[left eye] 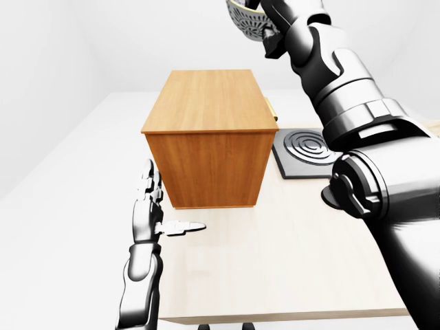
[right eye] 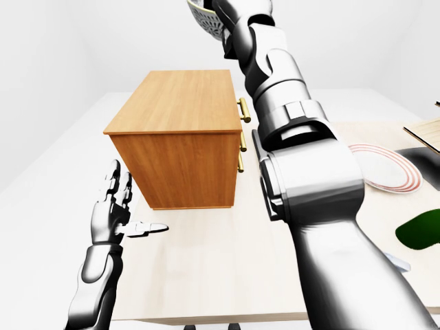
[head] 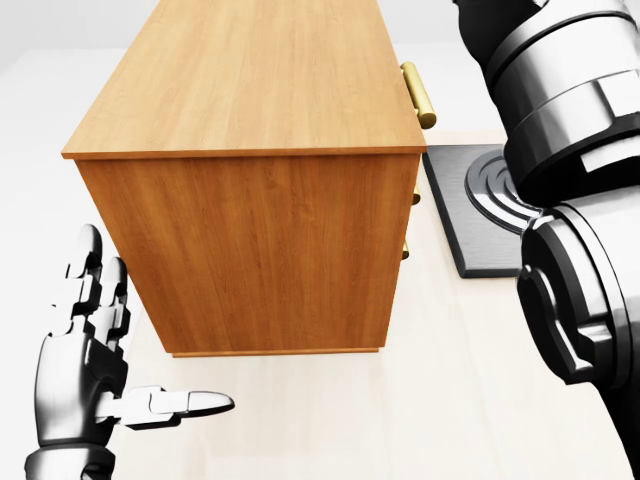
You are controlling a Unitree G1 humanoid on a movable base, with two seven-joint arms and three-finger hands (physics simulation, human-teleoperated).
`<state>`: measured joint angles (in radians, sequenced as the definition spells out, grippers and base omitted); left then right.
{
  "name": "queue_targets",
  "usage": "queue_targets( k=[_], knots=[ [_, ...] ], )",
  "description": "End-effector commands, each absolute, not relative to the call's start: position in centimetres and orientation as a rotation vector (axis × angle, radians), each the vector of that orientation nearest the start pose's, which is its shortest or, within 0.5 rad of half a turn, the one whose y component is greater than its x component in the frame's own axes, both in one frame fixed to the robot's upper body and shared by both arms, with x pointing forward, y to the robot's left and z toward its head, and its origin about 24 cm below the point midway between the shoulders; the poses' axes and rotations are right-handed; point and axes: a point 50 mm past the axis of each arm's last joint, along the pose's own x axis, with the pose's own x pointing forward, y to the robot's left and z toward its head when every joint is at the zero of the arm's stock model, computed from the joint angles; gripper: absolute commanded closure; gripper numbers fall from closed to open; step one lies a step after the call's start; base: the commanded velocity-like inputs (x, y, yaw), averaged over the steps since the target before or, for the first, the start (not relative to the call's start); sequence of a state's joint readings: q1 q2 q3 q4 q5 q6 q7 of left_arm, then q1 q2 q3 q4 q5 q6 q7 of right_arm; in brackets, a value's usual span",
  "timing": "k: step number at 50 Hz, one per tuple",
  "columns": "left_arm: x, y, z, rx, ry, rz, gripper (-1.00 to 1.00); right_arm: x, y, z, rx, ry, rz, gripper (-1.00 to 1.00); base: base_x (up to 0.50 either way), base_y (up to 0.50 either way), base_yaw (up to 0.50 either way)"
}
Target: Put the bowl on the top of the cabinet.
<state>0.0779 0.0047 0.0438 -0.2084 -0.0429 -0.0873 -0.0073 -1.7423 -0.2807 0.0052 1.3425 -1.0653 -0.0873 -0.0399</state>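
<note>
- High at twelve o'clock in the left-eye view, the right hand (left eye: 271, 27) grips the bowl (left eye: 244, 17), fingers seemingly closed on its rim, though largely cropped.
- The cabinet (left eye: 210, 103) top lies toward six o'clock, well below the bowl; judged, lowering remains.
- At eight o'clock, the left hand (head: 85, 375) hovers empty, fingers spread.

Warm orange-brown wood grain covers the cabinet (left eye: 210, 130), with brass-gold handles (right eye: 243, 110). The bowl (left eye: 246, 19) is white with dark speckled patterning. Pale cream tabletop (left eye: 275, 261); dark grey burner plate (left eye: 302, 155) with silver concentric rings.
</note>
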Motion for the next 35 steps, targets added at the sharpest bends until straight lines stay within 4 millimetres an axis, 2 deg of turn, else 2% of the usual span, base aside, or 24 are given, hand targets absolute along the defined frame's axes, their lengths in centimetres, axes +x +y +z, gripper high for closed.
queue_targets(
  k=[1,11,35],
  knots=[
    [23.7,16.6,8.0,-0.03,-0.223,0.057,-1.0,41.3,-7.8,37.0,-1.398,-0.544,-0.113,1.0,0.0,0.0,0.0],
    [23.7,16.6,8.1,-0.029,-0.223,0.057,-1.0,41.6,-6.3,34.9,-1.44,-0.533,-0.057,1.0,0.0,0.0,0.0],
    [23.6,16.5,7.9,-0.029,-0.218,0.047,-1.0,41.6,-3.7,32.0,-1.545,-0.558,0.01,1.0,0.0,0.0,0.0]
  ],
)
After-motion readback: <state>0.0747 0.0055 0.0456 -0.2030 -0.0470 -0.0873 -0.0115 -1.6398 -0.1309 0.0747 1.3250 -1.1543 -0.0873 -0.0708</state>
